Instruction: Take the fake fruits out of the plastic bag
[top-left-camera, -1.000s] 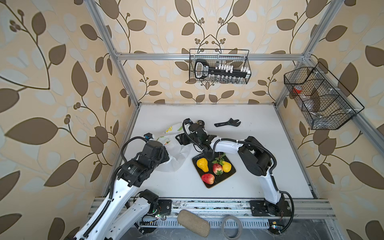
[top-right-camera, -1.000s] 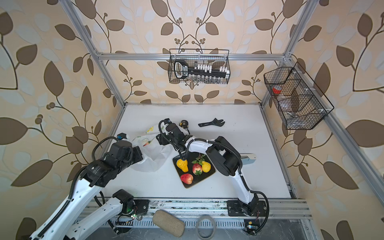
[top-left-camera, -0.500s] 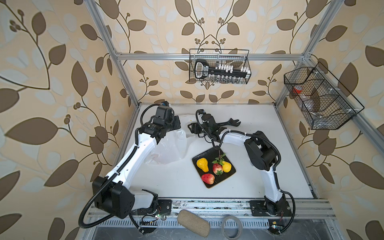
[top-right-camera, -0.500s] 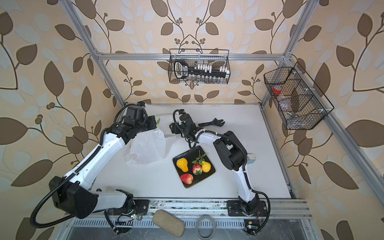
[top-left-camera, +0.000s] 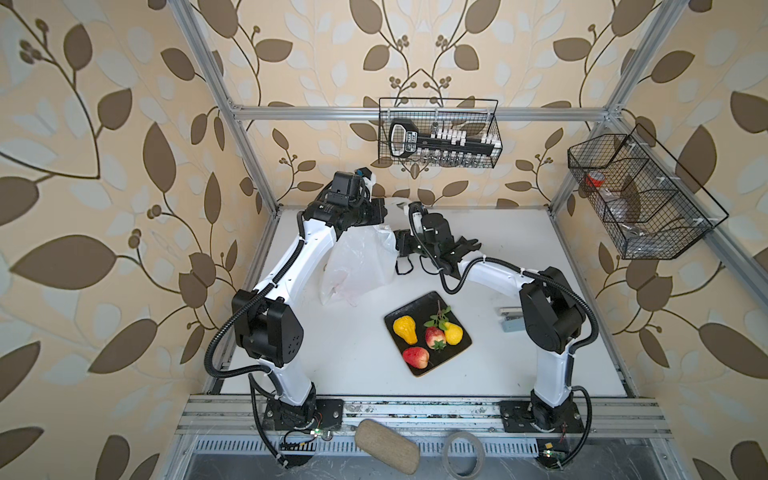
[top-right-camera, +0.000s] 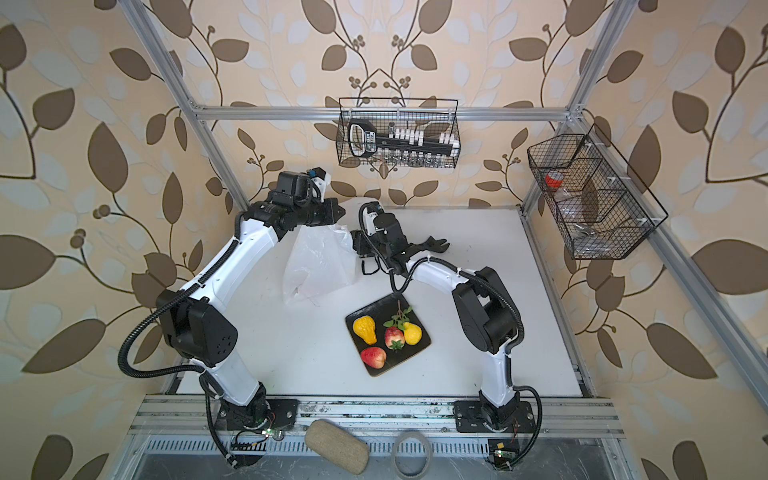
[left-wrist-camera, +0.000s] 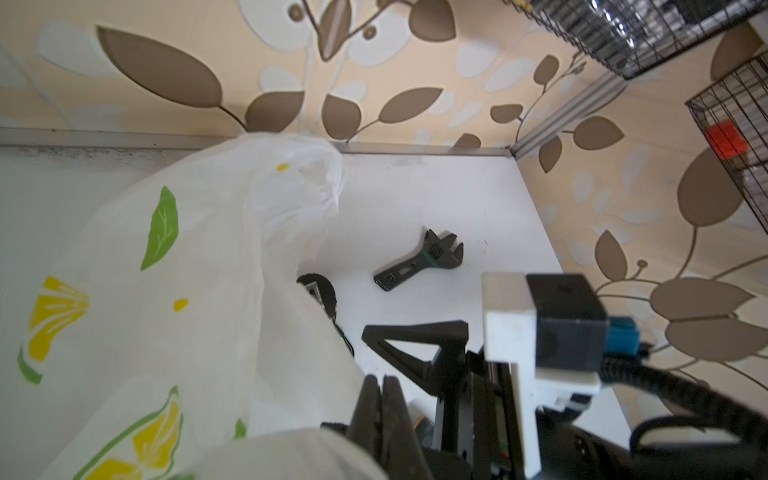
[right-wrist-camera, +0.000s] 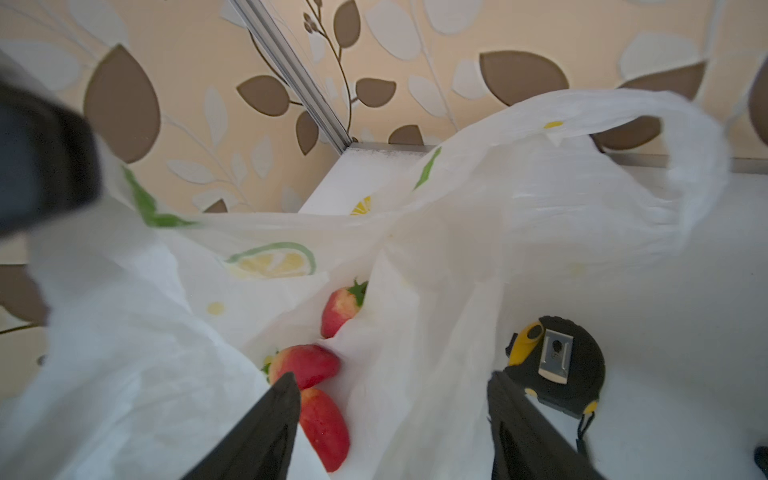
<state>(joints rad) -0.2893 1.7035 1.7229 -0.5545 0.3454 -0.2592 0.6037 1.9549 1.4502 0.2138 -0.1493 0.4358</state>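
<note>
Plastic bag hangs clamped in left tool; only right wrist view shows strawberries inside, right tool agape.

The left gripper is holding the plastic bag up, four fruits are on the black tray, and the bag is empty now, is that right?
Not quite: the plastic bag is not empty. The right wrist view shows three red fruits inside it. The rest holds: the left gripper holds the bag up, and four fruits lie on the black tray.
</note>
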